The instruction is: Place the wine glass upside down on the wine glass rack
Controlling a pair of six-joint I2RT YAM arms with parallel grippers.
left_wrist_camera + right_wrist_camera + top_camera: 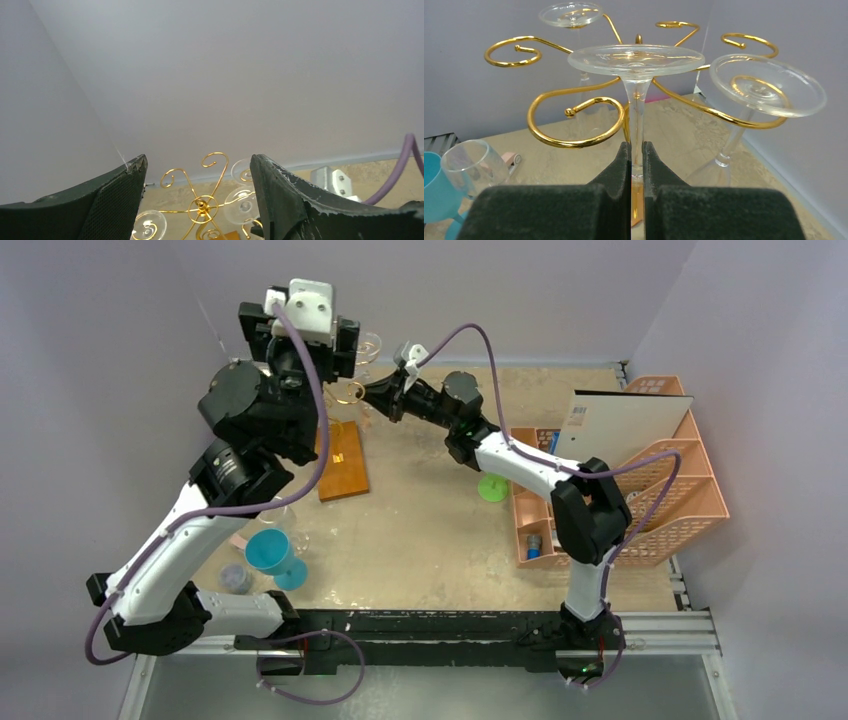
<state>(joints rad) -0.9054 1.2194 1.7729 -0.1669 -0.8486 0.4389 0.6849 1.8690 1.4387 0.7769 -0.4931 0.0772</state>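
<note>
Jaws of the left gripper (198,167) stand wide apart with nothing between them, hovering over the wine glass rack (574,144), which stands near the far left corner of the table (420,530). On the rack, a rear glass (570,14) hangs upside down at the back left.

In the middle, the wine glass (636,56) is already inverted, foot up. The right gripper (637,150) is clamped tight on its stem, just beside the near curl of gold wire. The foot rides a little above the wire. Whether the stem sits inside a curl, I cannot tell. To the right, a right-hand glass (769,82) hangs with its foot resting on its spiral.

By my reading, the task is late but unfinished. Turning the wine glass over and bringing it to the rack look done. Left are settling the stem into a curl, lowering the foot onto the wire and letting go.
</note>
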